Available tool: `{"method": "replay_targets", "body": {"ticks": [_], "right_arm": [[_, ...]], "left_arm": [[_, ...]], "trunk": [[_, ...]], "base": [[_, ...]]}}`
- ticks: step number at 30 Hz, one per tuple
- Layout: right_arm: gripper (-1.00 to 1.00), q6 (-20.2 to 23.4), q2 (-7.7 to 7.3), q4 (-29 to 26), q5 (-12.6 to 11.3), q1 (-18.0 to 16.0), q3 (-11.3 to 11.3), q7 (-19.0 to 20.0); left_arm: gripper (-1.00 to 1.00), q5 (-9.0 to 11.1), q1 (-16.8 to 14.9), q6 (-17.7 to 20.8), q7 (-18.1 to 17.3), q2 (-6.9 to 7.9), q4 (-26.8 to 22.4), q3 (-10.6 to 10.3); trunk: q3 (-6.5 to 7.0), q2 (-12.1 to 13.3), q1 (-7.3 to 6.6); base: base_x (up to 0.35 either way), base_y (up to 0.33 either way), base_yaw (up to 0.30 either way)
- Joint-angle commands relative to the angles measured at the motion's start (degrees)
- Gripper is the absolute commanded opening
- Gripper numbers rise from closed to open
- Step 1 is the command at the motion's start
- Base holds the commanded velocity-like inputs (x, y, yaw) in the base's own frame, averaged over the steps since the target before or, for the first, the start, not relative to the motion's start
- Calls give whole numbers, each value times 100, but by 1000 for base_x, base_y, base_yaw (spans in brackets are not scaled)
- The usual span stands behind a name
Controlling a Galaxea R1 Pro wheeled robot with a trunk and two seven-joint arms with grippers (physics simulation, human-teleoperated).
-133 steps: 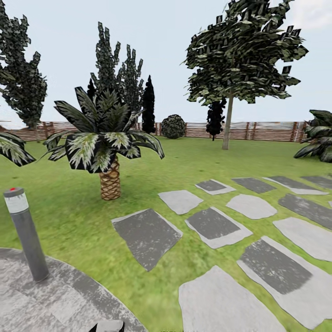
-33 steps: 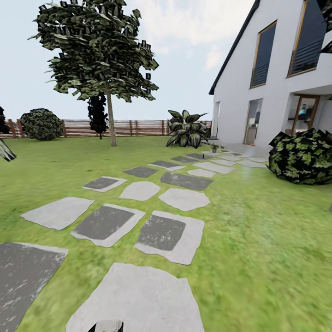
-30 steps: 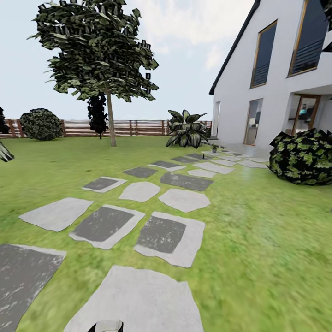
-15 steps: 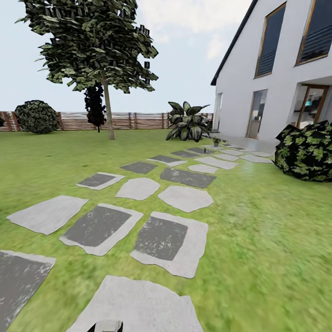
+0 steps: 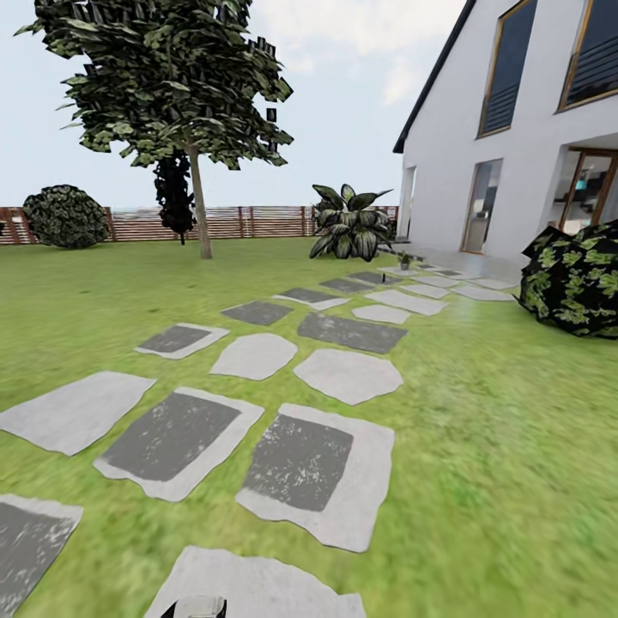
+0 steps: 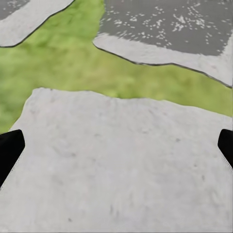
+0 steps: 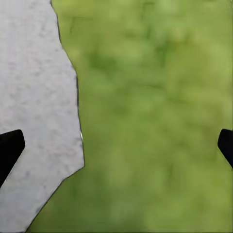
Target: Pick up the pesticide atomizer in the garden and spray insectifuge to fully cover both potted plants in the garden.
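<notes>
Irregular grey stone paving slabs (image 5: 348,376) cross the blurred green lawn (image 5: 506,446) toward a white house (image 5: 515,172). Left gripper (image 6: 116,150) and right gripper (image 7: 116,145) fingers spread wide, holding nothing.

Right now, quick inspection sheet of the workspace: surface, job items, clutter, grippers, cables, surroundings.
Surface: grass lawn crossed by a path of grey stone paving slabs running toward the house.
Job's things: a tiny potted plant stands at the path's far end, too small to identify; atomizer nothing seen.
Clutter: nothing seen.
Grippers: left gripper open and empty, above a pale slab; right gripper open and empty, above a slab edge and grass.
Cables: nothing seen.
Surroundings: white house ahead at right, dark bush before it, tree, broad-leaved plant, round shrub, slat wooden fence at the back.
</notes>
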Motion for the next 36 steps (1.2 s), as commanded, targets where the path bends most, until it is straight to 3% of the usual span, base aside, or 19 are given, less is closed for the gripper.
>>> {"method": "replay_targets", "body": {"ticks": [1,5,10,14,20,36], "right_arm": [[100,-19,1,4,-2,-3,-9,-1],[100,-19,-4,-2,-5,-3,-33,-4],[100,-19,6,-2,2,-3,-563,0],[100,-19,2,-3,0,-3,-737,0],[100,-19,5,3,24,-3,-748,6],[100,-28,0,-3,43,-3,-743,15]], "left_arm": [[100,-2,-3,-18,0,-1,4,-1],[100,-2,-3,-18,0,-2,4,-1],[100,-2,-3,-18,-2,-3,4,-1],[100,-2,-3,-18,0,-3,4,-1],[100,-1,-3,-18,0,-3,4,-4],[100,-2,-3,-18,0,-3,4,-2]], "trunk": [[-7,-2,2],[-7,-2,2],[-24,-2,2],[-47,-2,2],[-74,-2,2],[-77,-2,2]], "base": [[336,0,0],[336,0,0],[336,0,-100],[336,0,-204],[335,0,-174],[322,0,-6]]}}
